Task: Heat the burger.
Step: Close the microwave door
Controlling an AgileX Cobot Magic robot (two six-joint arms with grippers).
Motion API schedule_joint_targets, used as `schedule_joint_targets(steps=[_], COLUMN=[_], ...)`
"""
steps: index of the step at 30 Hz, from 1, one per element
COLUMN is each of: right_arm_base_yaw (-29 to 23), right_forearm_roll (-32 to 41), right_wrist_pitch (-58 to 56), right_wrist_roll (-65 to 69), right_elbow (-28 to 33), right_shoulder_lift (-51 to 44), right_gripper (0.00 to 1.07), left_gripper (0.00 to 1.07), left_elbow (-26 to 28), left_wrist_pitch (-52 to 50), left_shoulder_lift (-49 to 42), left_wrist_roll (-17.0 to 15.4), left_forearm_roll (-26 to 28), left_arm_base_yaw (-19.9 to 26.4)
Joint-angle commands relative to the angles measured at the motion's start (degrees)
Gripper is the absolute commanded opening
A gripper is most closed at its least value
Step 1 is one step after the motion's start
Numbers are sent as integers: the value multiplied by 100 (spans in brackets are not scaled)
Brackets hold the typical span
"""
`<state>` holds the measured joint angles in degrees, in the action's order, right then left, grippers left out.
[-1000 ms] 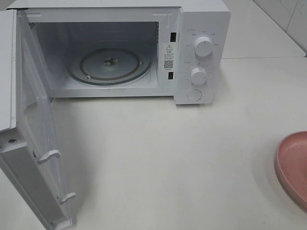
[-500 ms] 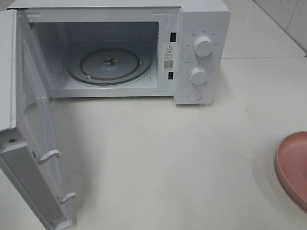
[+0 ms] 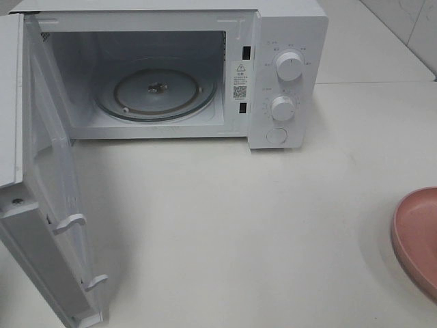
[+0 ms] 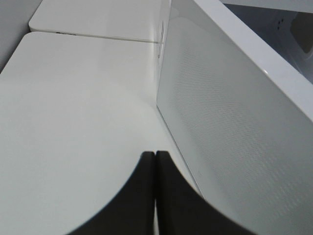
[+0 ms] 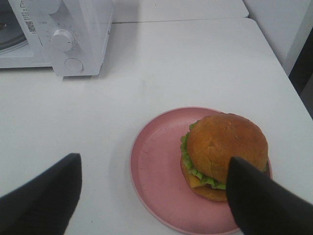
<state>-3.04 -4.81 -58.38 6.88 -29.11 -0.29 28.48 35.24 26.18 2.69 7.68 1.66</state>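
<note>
Burger (image 5: 222,154), glossy golden-brown bun, green lettuce, on pink plate (image 5: 156,181).

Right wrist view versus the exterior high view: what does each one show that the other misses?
Only the right wrist view shows the burger, sitting toward one side of the pink plate, with the open right gripper above it. Only the exterior high view shows the open microwave door and the whole empty glass turntable. Both show the microwave's two knobs, the white table, and the plate, though the high view catches only its edge at the right.
</note>
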Motion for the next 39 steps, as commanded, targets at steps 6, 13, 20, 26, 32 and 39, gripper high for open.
schedule_joint_targets(steps=[6,13,20,26,32,39], right_arm_base_yaw=[52,52,52,52,52,52], right_forearm_roll=[-6,-6,-6,-6,-11,-11], right_wrist_pitch=[80,80,80,80,80,80], right_wrist_roll=[-69,-69,-69,-69,-57,-57], right_elbow=[23,23,23,23,23,23], right_shoulder_lift=[-143,-143,-143,-143,-143,-143], right_gripper=[76,76,76,76,76,76], left_gripper=[0,0,0,0,0,0], left_elbow=[-997,-1656,-1971,-1994,-1960,-1558], left_wrist_pitch=[-2515,-4687,-6245,-7282,-8233,-8589], left_shoulder_lift=[642,1364,2240,3380,4251,5162], left_wrist_roll=[0,0,-52,-1054,-1232,-1438], left_forearm_roll=[-23,-23,-327,-1455,-2068,-2406], left_arm_base_yaw=[11,11,11,11,11,-132])
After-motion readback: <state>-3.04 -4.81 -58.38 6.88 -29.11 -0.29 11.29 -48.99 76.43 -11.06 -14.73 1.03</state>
